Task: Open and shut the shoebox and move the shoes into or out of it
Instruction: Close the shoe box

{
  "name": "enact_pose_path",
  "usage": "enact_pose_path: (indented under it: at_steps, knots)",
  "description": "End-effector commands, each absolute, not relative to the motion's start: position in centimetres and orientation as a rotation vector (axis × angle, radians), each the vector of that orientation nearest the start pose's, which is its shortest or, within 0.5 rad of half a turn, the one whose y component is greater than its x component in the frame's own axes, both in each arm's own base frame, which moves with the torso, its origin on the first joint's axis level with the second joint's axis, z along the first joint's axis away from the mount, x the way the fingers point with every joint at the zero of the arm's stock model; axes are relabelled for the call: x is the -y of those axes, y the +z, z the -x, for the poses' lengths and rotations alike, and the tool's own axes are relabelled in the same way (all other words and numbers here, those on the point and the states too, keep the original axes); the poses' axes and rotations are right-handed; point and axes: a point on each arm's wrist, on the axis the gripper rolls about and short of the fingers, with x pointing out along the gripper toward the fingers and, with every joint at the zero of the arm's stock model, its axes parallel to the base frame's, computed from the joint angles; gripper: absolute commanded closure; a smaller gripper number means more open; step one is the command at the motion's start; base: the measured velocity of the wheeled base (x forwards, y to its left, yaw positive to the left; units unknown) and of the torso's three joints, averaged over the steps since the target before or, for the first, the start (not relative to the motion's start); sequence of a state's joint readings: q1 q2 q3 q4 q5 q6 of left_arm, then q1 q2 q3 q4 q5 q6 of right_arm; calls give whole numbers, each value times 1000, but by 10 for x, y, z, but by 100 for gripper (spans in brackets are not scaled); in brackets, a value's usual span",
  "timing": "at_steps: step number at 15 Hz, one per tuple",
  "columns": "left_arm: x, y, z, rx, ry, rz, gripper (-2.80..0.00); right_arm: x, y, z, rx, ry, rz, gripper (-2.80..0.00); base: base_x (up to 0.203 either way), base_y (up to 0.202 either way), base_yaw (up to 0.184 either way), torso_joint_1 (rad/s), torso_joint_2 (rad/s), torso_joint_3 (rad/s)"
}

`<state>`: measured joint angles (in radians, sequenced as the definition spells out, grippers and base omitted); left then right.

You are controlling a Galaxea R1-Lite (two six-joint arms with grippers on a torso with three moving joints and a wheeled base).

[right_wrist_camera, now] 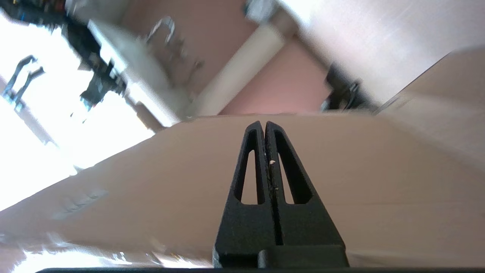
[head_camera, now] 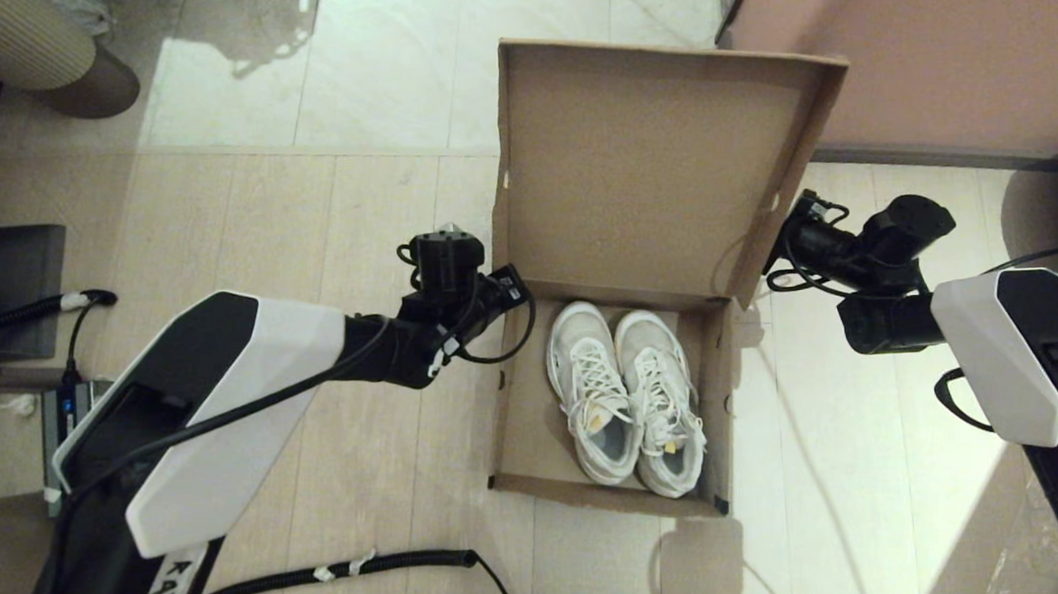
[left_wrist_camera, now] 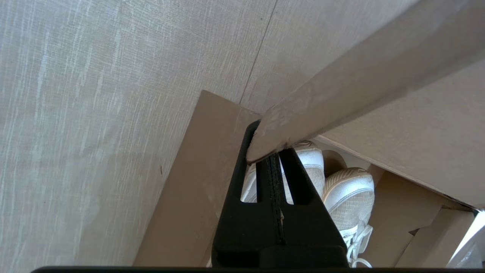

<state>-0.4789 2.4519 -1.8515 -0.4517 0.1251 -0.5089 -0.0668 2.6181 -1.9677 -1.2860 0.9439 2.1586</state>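
Left hand (head_camera: 515,284) and right hand (head_camera: 784,229): both with fingers pressed together, holding nothing, set against opposite side flaps of the raised lid. Shoebox (head_camera: 611,474): on the floor, open. Shoes (head_camera: 625,396): paired inside; to move the lid well, both hands should probably push evenly so it does not twist.

Pale wood-look floor (head_camera: 244,221) meets glossy light tiles (head_camera: 372,61) at its far edge; a pinkish-brown panel (head_camera: 932,40) fills the far right corner.
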Motion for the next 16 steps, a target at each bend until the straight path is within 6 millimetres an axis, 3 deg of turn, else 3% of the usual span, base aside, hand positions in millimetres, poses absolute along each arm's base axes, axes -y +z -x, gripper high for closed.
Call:
enact_pose_path:
  at_steps: [1,8,12,16]
  knots:
    - [235,147,-460,-210,-294,463,0,18,170,-514,-552,1077,-1625,0,0,0,0,0,0,0]
    - [225,180,-453,-146,-215,454,0,27,191,-500,-604,1155,-1565,0,0,0,0,0,0,0]
    - [227,175,-453,-159,-215,450,0,24,196,-496,-630,1178,-1554,0,0,0,0,0,0,0]
    - [230,167,-455,-166,-217,456,0,19,214,-489,-625,1209,-1520,0,0,0,0,0,0,0]
